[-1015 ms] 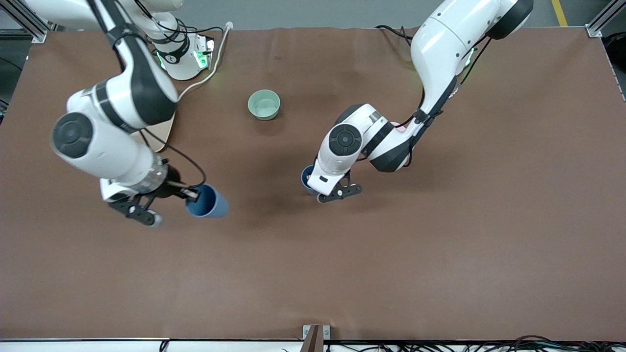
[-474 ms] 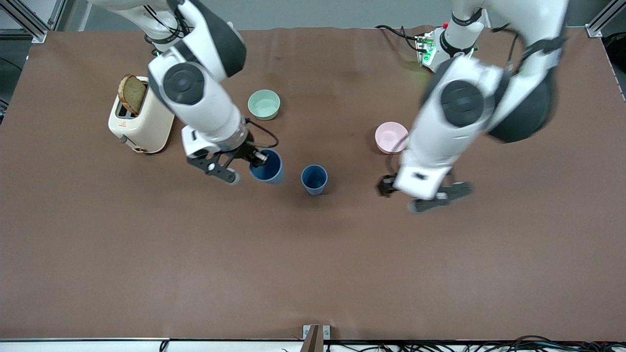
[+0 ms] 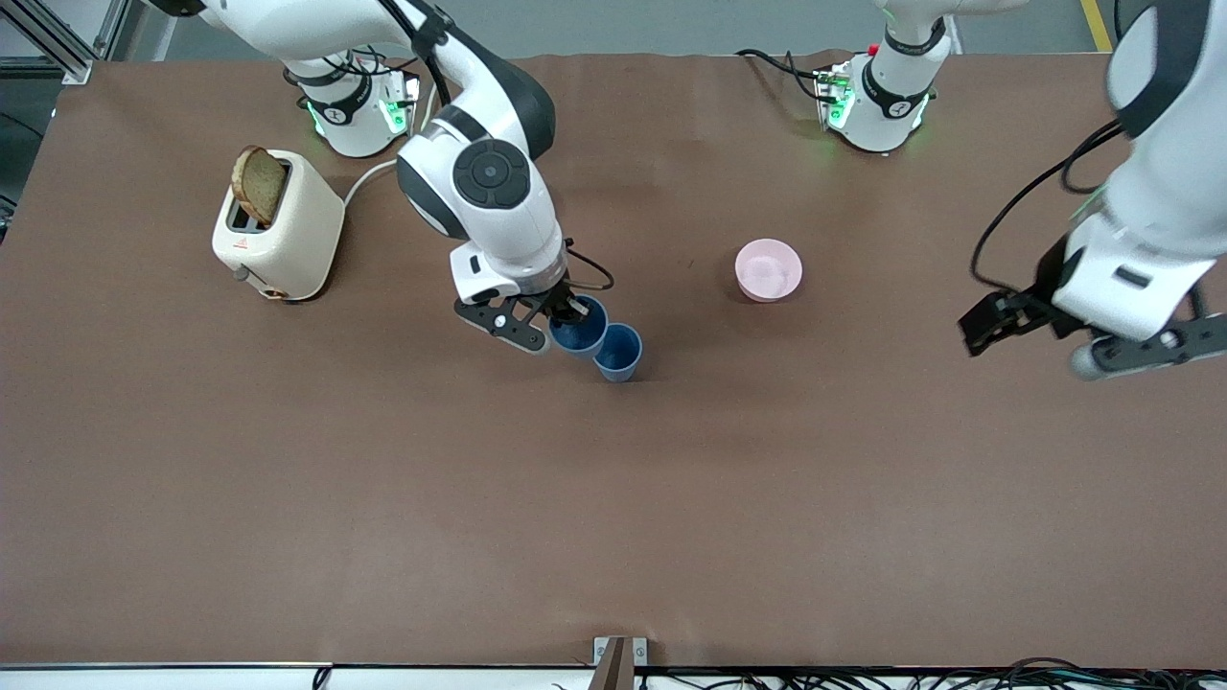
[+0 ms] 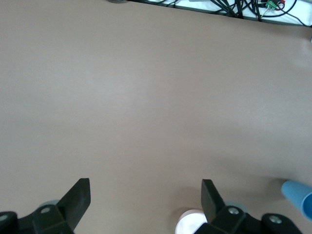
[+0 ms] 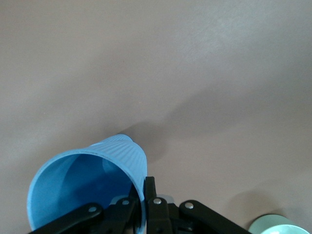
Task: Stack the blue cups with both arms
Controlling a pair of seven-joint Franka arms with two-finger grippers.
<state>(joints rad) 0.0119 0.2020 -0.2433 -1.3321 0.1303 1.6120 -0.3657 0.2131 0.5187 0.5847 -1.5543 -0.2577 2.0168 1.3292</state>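
One blue cup (image 3: pixel 619 353) stands upright on the brown table near its middle. My right gripper (image 3: pixel 573 310) is shut on the rim of the other blue cup (image 3: pixel 578 331), one finger inside and one outside. It holds this cup tilted in the air, just beside the standing cup on the side of the right arm's end. In the right wrist view the held cup (image 5: pixel 87 187) fills the lower corner with the gripper (image 5: pixel 145 195) pinching its wall. My left gripper (image 3: pixel 1037 337) is open and empty over the left arm's end of the table. In the left wrist view (image 4: pixel 145 195) it hangs over bare table.
A pink bowl (image 3: pixel 768 269) sits between the cups and the left gripper, and shows in the left wrist view (image 4: pixel 191 222). A cream toaster (image 3: pixel 278 230) with a bread slice stands toward the right arm's end. A pale green bowl (image 5: pixel 275 225) shows only in the right wrist view.
The right arm has carried its blue cup from the right arm's end to beside the standing cup. The left arm has let go of the standing cup and swung away toward its own end, open.
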